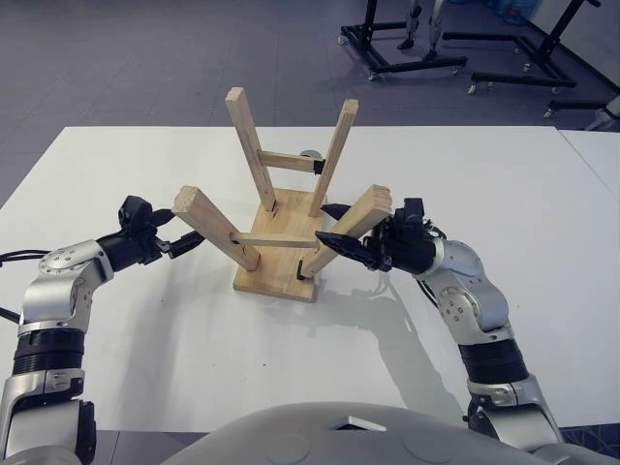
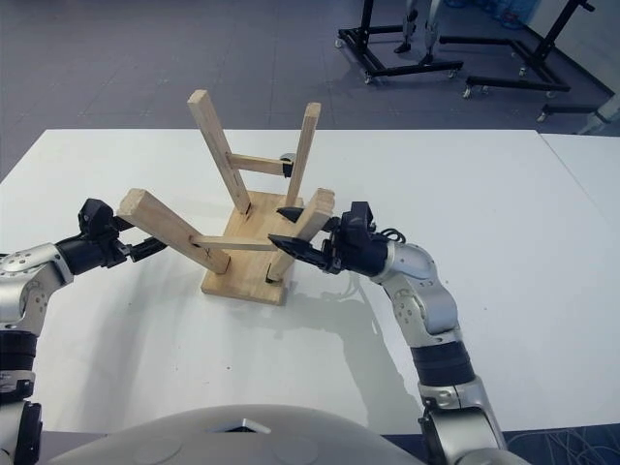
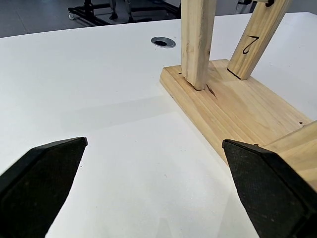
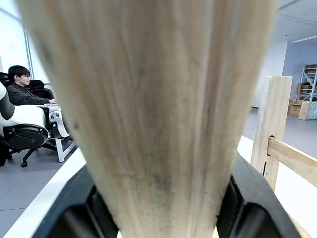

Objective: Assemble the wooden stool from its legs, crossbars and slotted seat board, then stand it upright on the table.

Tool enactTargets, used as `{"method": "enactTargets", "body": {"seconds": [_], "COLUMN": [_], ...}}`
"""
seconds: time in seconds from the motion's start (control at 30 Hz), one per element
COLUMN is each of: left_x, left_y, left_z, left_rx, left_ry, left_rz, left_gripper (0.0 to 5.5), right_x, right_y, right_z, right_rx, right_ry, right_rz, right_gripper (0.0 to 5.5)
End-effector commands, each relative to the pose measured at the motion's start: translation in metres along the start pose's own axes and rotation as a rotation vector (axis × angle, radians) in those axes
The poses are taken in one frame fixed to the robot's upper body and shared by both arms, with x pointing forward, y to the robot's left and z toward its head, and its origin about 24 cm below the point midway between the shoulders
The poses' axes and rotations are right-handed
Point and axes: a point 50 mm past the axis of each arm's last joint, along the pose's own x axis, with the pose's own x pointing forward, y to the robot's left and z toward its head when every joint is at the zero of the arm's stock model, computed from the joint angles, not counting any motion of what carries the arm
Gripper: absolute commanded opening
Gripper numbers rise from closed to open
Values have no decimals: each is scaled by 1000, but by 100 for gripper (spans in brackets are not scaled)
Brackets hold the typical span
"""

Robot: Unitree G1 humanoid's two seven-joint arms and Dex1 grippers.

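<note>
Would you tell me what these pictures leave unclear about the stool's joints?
- Right end of the near crossbar: in the eye views, the right gripper covers it.
- Joint of the held leg with the seat board: in the right wrist view, the leg itself blocks it.
- Tops of the far legs: in the left wrist view, cut off by the edge.
- Underside of the seat board: it lies on the table.

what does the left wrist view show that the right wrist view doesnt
Only the left wrist view: the seat board lying flat, two legs slotted into it, a round grommet in the table, and the open left pincer. Only the right wrist view: one leg close up, gripped in the right pincer, and a crossbar running into a farther leg. Both: the stool's wooden legs and the white table.
</note>
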Motion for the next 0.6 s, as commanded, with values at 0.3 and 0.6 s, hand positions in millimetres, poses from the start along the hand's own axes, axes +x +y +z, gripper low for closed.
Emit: {"method": "enactTargets", "body": {"seconds": [0.3,0.6], "left_x": [1,1], "left_y": [-4,-4], "left_z": [-3,-2], "left_rx": [-11,-8], "left_ry": [4,3], "left_rz": [-6,-4], "left_gripper": [501,501], "right_x": [-3,-4], "right_y": [-1,2], "right_z": [-11,-25], "right_rx": [-5,-16], "right_ry": [79,154], "right_rz": [-42,-32], "right_gripper": [207,207]}}
